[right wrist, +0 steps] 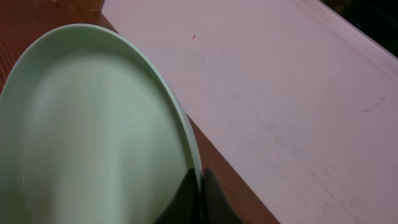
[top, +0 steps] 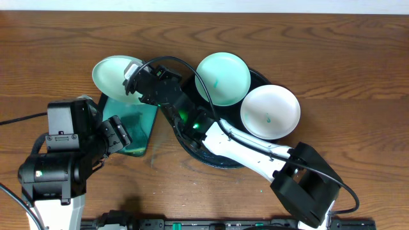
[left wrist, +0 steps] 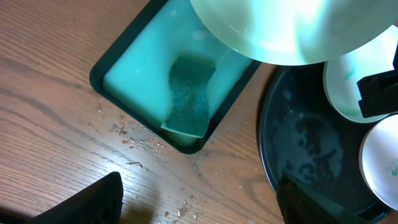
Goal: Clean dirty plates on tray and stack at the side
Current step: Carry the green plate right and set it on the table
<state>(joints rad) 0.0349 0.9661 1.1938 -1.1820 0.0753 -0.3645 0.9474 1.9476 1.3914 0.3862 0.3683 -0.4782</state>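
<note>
Right fingers (right wrist: pixel 219 202) tight on plate (right wrist: pixel 93 137) rim

**Robot manipulation test bench, laboratory type.**
Two jointed robot arms, one black (top: pixel 61 160) and one white-and-black (top: pixel 255 150), stand at the near edge of a bare brown wood-grain counter (top: pixel 358 51). Exposed black cables (top: pixel 22 119) and a black mounting rail (top: pixel 192 223) run beside their bases.

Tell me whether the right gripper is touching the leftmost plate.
Touching. The right wrist view shows the right gripper with its fingers clamped on either side of the rim of the plate, with no gap.
</note>
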